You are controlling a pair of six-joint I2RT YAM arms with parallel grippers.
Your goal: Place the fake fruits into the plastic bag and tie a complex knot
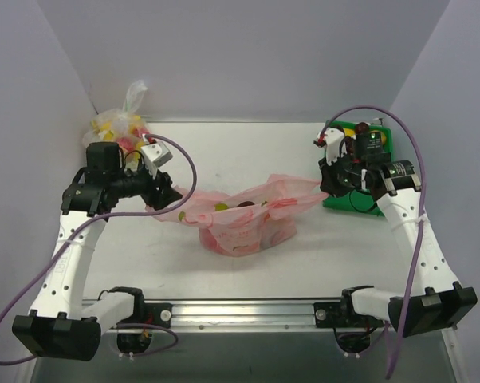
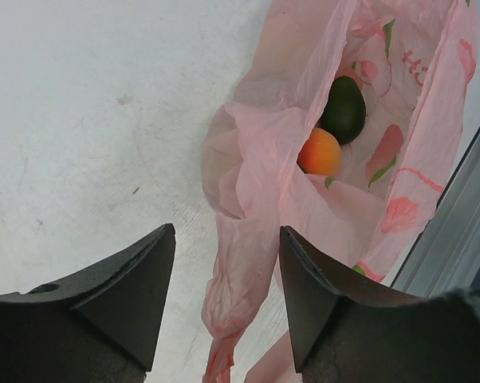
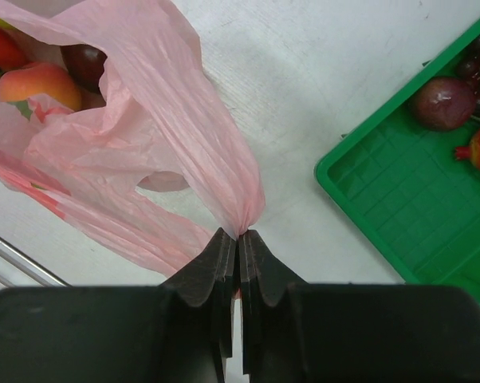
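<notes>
Left gripper (image 1: 164, 196) is standing open at the bag's left end. Its two fingers (image 2: 124, 295) are spread, and the left handle loop (image 2: 240, 299) is lying loose between them; nothing is being pinched. Its arm is reaching in from the left, wrist turned so the jaws are pointing rightward along the table (image 1: 248, 148).

Between the arms the plastic bag (image 1: 240, 223) is lying slumped on the table with its mouth gaping. The fake fruits are sitting inside it: a peach (image 2: 320, 152) and a dark green fruit (image 2: 345, 108) are showing in the left wrist view.

Right gripper (image 3: 238, 236) is clamping the right handle loop (image 3: 200, 136) between fully closed jaws and drawing it taut toward the green tray (image 3: 399, 215), apparently to keep the mouth stretched for tying. That arm is bending forward beside the tray. A dark plum-like fruit (image 3: 443, 104) is lying in the tray. No knot is showing yet.
</notes>
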